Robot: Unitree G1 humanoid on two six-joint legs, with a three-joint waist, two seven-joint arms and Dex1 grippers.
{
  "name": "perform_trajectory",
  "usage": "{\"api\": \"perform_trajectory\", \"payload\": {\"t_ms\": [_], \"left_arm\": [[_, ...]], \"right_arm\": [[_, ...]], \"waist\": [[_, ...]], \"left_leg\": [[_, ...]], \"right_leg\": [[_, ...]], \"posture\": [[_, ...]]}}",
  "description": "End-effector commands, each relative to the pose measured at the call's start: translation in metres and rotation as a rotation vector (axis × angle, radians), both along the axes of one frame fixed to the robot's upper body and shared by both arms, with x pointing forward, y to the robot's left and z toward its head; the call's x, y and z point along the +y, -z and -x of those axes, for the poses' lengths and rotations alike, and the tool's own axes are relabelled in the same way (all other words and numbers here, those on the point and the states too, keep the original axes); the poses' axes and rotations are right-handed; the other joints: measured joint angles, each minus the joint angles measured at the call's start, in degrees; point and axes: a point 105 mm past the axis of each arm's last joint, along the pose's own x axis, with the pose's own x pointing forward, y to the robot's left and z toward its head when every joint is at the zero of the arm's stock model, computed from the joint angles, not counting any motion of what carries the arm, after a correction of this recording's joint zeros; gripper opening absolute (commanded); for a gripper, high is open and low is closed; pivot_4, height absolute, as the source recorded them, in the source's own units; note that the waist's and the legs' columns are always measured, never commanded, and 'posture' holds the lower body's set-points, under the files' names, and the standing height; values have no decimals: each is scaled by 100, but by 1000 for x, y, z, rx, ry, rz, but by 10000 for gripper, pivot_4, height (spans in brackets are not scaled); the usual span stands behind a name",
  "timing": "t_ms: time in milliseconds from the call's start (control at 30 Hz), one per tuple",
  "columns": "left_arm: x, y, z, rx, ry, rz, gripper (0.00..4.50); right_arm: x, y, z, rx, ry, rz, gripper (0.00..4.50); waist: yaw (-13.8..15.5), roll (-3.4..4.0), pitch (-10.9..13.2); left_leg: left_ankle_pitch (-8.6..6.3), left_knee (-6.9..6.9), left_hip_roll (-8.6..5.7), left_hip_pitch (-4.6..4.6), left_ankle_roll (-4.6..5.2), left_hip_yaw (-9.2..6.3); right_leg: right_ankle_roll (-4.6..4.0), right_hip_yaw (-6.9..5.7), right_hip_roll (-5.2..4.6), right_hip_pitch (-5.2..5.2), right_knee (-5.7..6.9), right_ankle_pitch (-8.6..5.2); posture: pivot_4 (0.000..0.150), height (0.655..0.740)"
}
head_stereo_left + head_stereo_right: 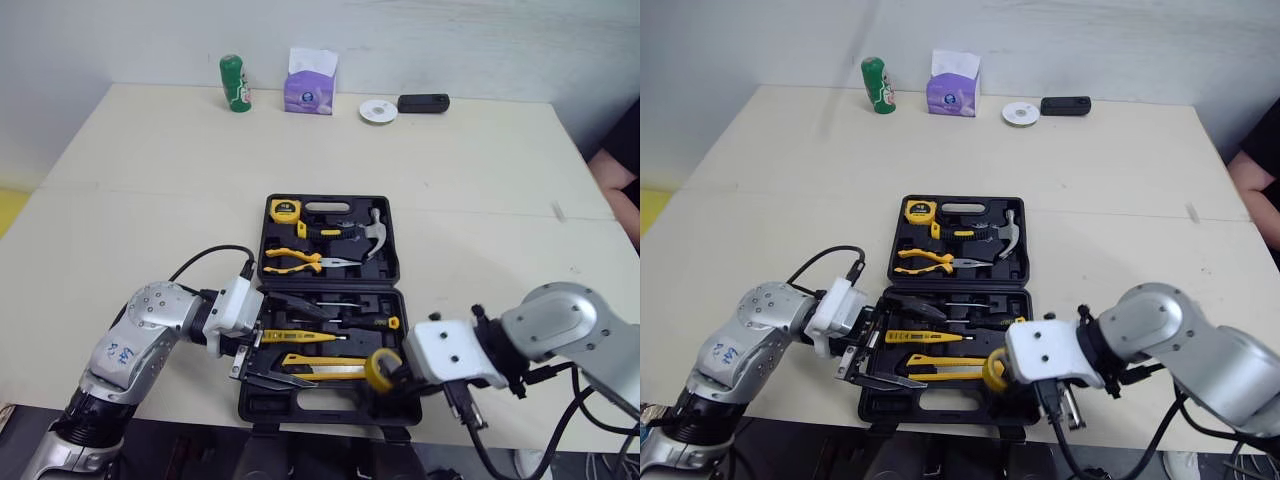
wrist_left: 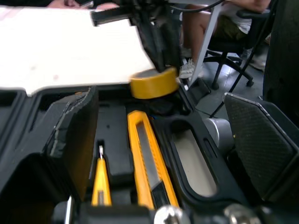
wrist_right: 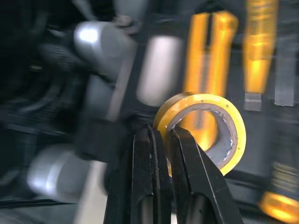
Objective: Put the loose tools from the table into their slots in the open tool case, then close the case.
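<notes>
The black tool case (image 1: 325,315) lies open near the table's front edge. Its far half holds a tape measure (image 1: 284,210), pliers (image 1: 295,260) and a hammer (image 1: 372,235). In the near half lie screwdrivers and a yellow utility knife (image 1: 320,362). My right gripper (image 3: 161,135) is shut on the wall of a yellow tape roll (image 1: 381,368), holding it over the near half's front right corner. My left gripper (image 1: 255,365) is open at the case's front left, both fingers held higher than the case.
A green can (image 1: 235,83), a purple tissue box (image 1: 311,85), a white disc (image 1: 378,111) and a black device (image 1: 423,103) stand along the table's far edge. A person sits at the right edge (image 1: 622,165). The case's front sits close to the table edge.
</notes>
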Motion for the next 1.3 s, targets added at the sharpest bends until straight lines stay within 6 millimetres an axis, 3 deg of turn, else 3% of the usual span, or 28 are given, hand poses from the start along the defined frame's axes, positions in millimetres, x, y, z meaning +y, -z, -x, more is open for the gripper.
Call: {"api": "perform_trajectory", "payload": {"t_ms": [33,333,633,1067,1300], "left_arm": [[5,-6,8,-38,-14,-12,45000],[13,0,16,-3,-62,-39,45000],[15,3,18,4,-68,-51,45000],[16,5,17,-8,-73,-67,45000],[14,6,17,-13,-82,-63,45000]], "right_arm": [[3,3,7,-29,-43,34,172],[6,10,7,-25,-9,41,172],[-9,20,1,-22,50,149,172],[-11,30,-7,-16,93,204,172],[-9,29,0,47,92,198,172]], "waist": [[-2,0,0],[-14,0,0],[-63,1,0],[-117,0,0],[-124,-5,-3]], "left_leg": [[-1,1,0,-1,1,0],[-2,3,0,0,1,-2],[-3,3,-1,0,1,-2],[-3,3,-4,0,2,-2],[-4,2,-5,4,3,-2]], "right_leg": [[0,1,-1,0,-1,0],[-4,-2,-5,-1,3,-2],[-6,-3,-8,-2,5,-3],[-6,-10,-20,-1,6,-4],[-7,-14,-23,1,7,-4]], "posture": [[1500,7400],[1500,7400],[1500,7400],[1500,7400],[1500,7400]]}}
